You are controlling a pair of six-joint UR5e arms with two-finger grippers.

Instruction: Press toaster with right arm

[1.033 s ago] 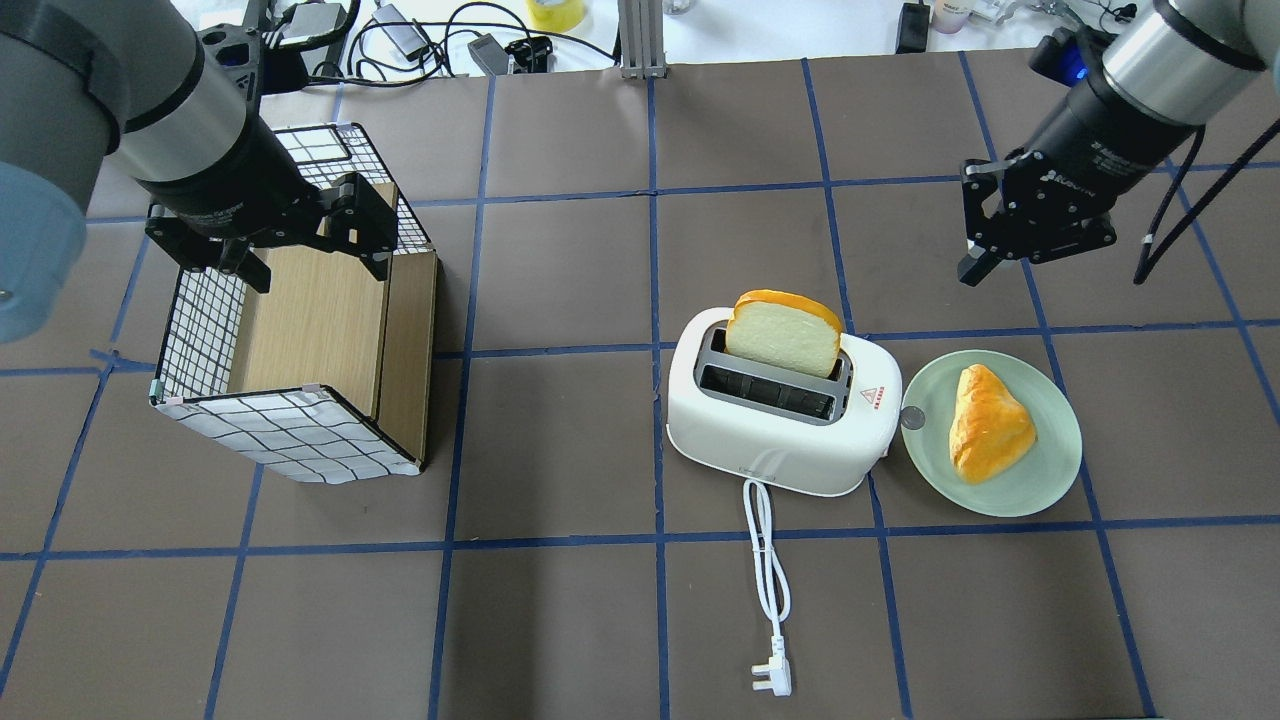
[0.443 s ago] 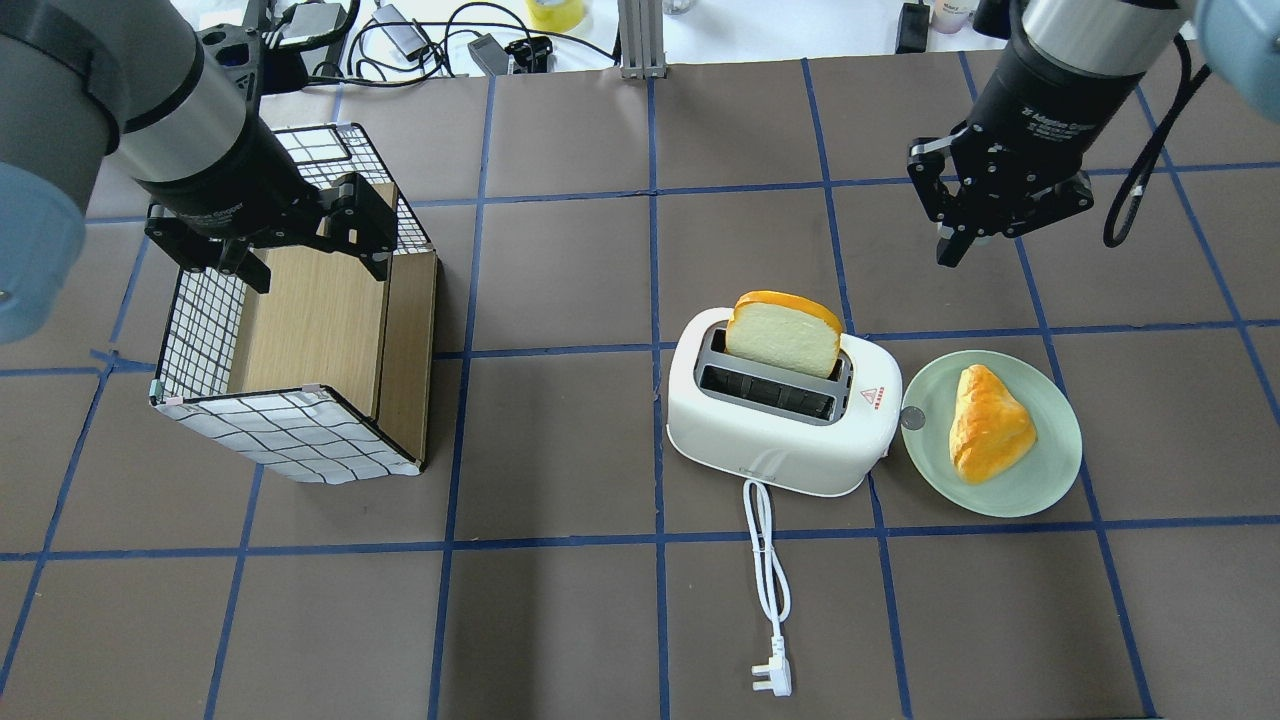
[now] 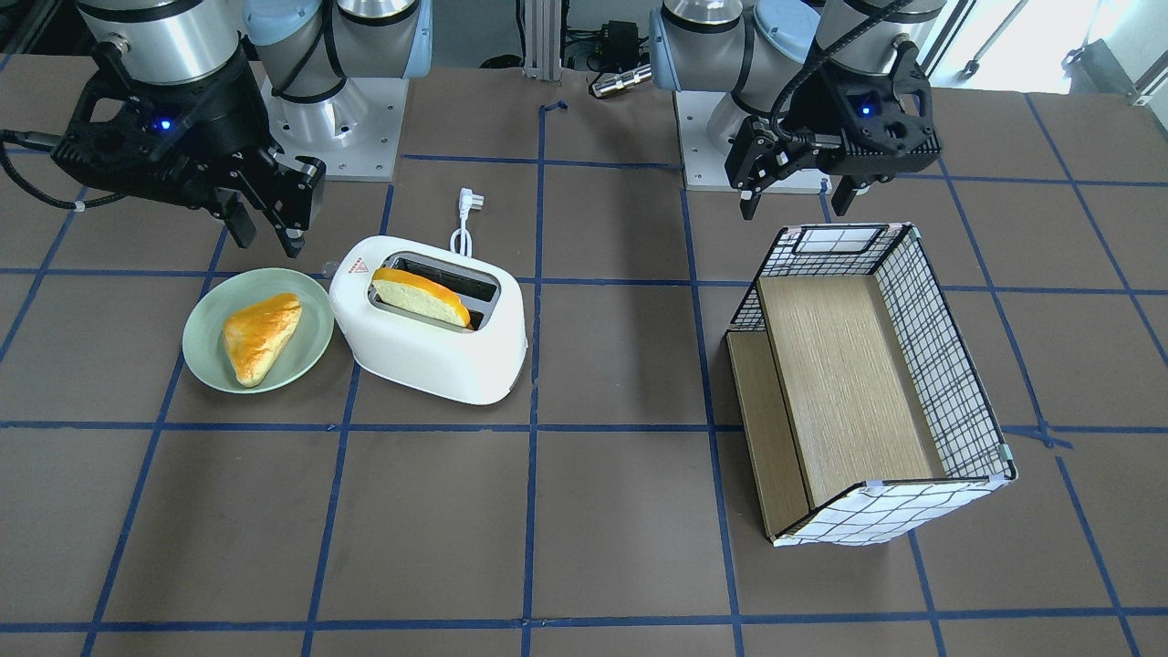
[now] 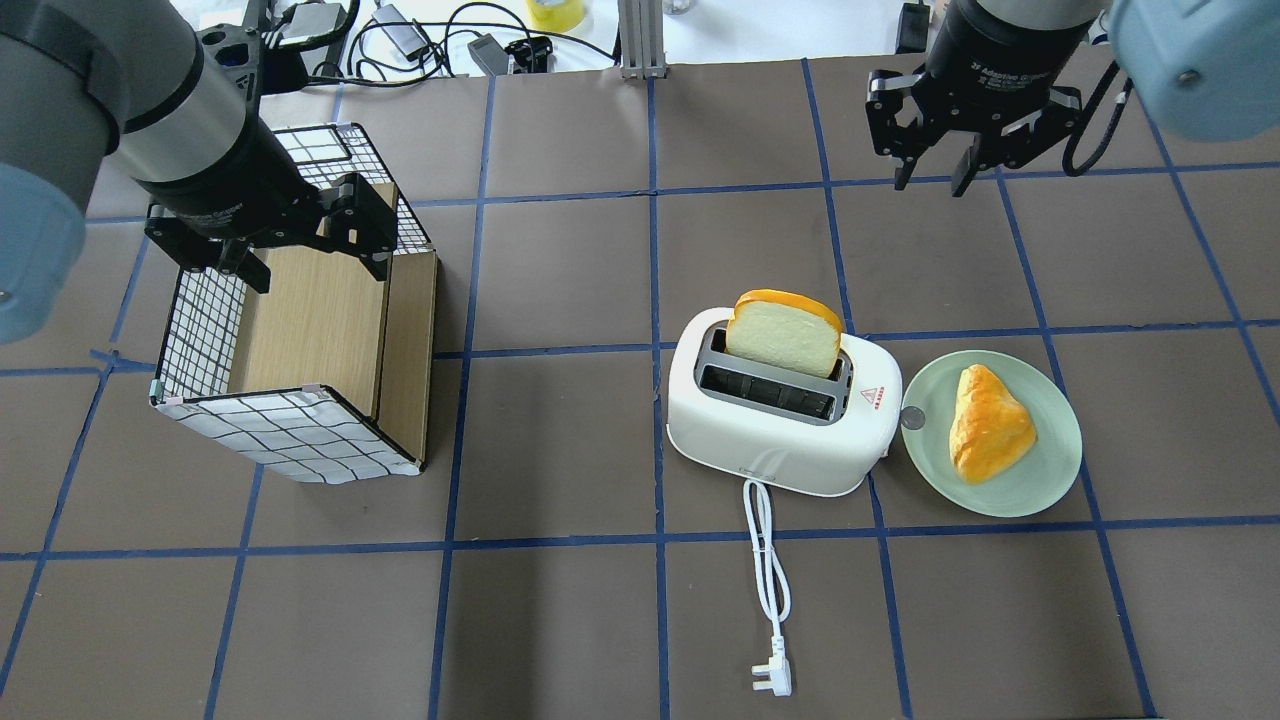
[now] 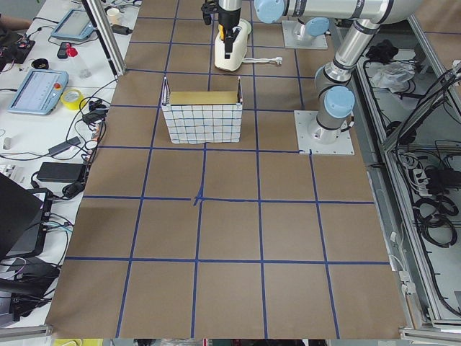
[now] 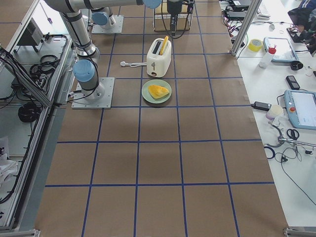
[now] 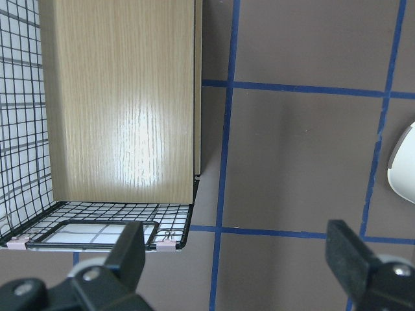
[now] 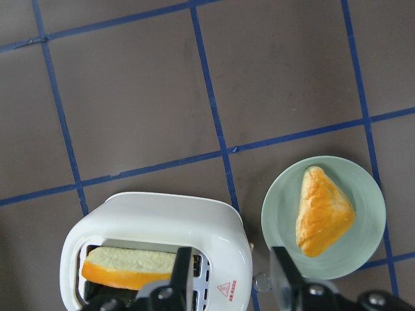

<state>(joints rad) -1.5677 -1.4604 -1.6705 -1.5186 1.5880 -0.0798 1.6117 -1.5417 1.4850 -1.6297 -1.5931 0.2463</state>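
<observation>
The white two-slot toaster (image 4: 780, 440) stands mid-table with a bread slice (image 4: 785, 335) upright in its far slot. It also shows in the front view (image 3: 429, 356) and in the right wrist view (image 8: 162, 220). A small grey knob (image 4: 912, 418) sits on its end, facing the plate. My right gripper (image 4: 933, 178) hangs open and empty in the air, beyond the toaster and to its right. Its fingers (image 8: 181, 272) are high above bare table. My left gripper (image 4: 315, 268) is open and empty above the box.
A green plate (image 4: 1060, 470) with a pastry (image 4: 990, 425) lies just right of the toaster. The white cord and plug (image 4: 770, 680) trail toward the robot. A checked wire-and-wood box (image 4: 300, 435) stands on its side at the left. Cables lie beyond the far edge.
My right gripper has moved away from the robot and to the left in the overhead view, and turned at the wrist. The left arm, toaster and plate have not moved.
</observation>
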